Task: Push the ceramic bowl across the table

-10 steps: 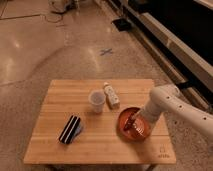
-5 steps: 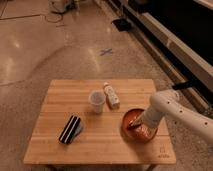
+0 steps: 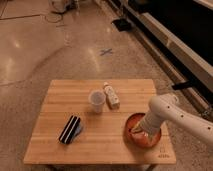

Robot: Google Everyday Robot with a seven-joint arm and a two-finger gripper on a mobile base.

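The ceramic bowl [image 3: 136, 136] is orange-red and glossy and sits on the right front part of the light wood table [image 3: 65, 95], near the small dark logo mark [image 3: 161, 155]. My white arm comes in from the right and bends down over the bowl. The gripper [image 3: 141, 131] is down inside the bowl, over its right half, and hides part of the inside.
A translucent whitish cup [image 3: 96, 101] stands at the table's middle. A small bottle [image 3: 111, 95] lies just right of the cup. A dark striped packet [image 3: 70, 130] lies at the front left. A blue X mark [image 3: 105, 51] is on the floor beyond.
The bowl has slid toward the table's near right corner with the gripper in it. The arm has drawn back with it.
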